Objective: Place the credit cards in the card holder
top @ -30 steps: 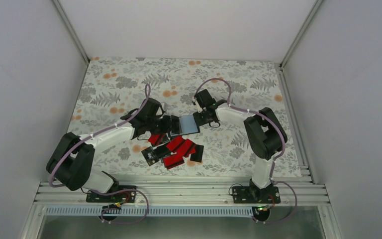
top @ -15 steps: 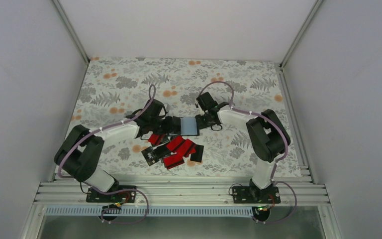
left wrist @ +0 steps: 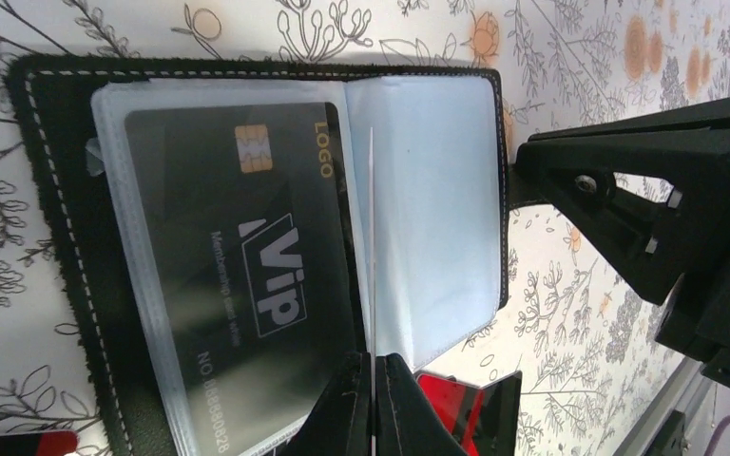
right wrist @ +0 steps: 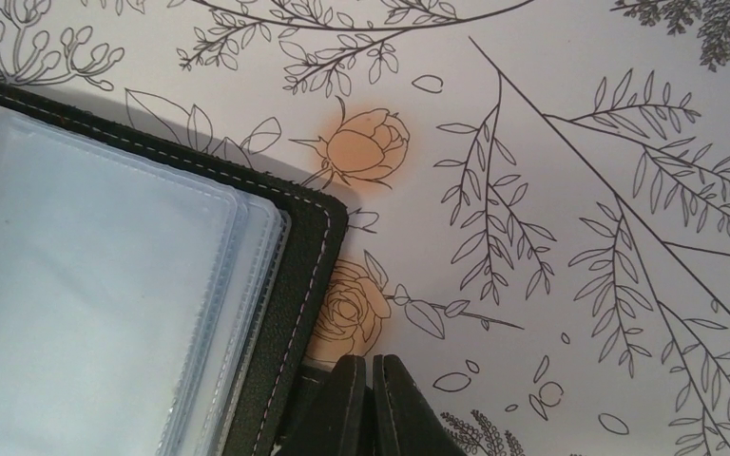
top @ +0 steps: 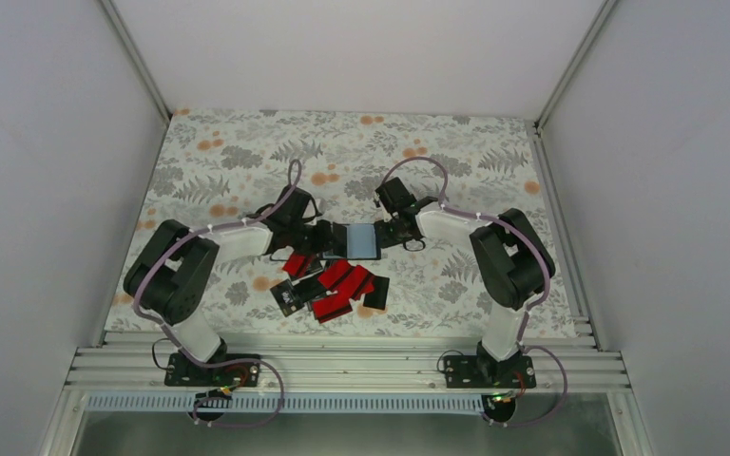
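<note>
Left gripper [left wrist: 374, 375]: low over the table [top: 247, 152], coming in from the left, just left of centre. Pads are pinched together on one clear sleeve [left wrist: 371, 237] of the holder. That sleeve stands edge-on at the fold. Nothing else is in the grip.

Holder [left wrist: 52, 190]: mid-table between the two grippers, lying open and flat, blue-grey inside facing up. The left wrist view shows a black VIP card [left wrist: 238, 256] sitting in a sleeve on one half. The other half shows plain clear sleeves.

Cards [top: 335, 285]: loose overlapping pile of red and black on the table, just on the near side of the holder. One red card lies right at the holder's near edge; can't tell if it touches.

Right gripper [right wrist: 373, 375]: at the holder's right edge, fingers closed to a hairline gap. Tips sit at the black strap about midway along that edge. Can't tell whether the strap is between the pads or only pressed down.
</note>
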Motion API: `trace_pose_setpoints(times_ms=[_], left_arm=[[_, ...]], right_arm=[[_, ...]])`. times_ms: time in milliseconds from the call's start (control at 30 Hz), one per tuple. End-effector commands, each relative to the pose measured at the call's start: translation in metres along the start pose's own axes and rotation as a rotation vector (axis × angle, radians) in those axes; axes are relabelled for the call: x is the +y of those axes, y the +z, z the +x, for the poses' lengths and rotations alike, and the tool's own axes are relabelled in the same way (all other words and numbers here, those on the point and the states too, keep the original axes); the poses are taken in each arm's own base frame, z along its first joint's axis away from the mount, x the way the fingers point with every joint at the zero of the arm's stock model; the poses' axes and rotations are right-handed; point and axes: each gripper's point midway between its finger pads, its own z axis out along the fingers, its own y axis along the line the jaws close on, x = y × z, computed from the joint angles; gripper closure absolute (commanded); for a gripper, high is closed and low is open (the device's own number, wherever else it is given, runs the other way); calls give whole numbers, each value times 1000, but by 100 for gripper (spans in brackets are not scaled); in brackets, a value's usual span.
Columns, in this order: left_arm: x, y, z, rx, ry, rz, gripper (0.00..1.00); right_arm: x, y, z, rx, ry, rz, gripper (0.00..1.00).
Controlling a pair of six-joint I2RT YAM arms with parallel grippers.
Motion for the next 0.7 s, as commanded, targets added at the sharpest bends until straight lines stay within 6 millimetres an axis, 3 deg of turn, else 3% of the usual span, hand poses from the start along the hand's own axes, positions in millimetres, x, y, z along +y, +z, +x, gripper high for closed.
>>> trace_pose_setpoints(times_ms=[0, 667], left_arm=[[-14, 3, -6, 12, 47, 71, 98], [-11, 14, -5, 70, 30, 107, 98]], right_arm=[[1, 0, 0, -12, 0, 3, 96], [1, 1, 3, -10, -18, -2, 96]])
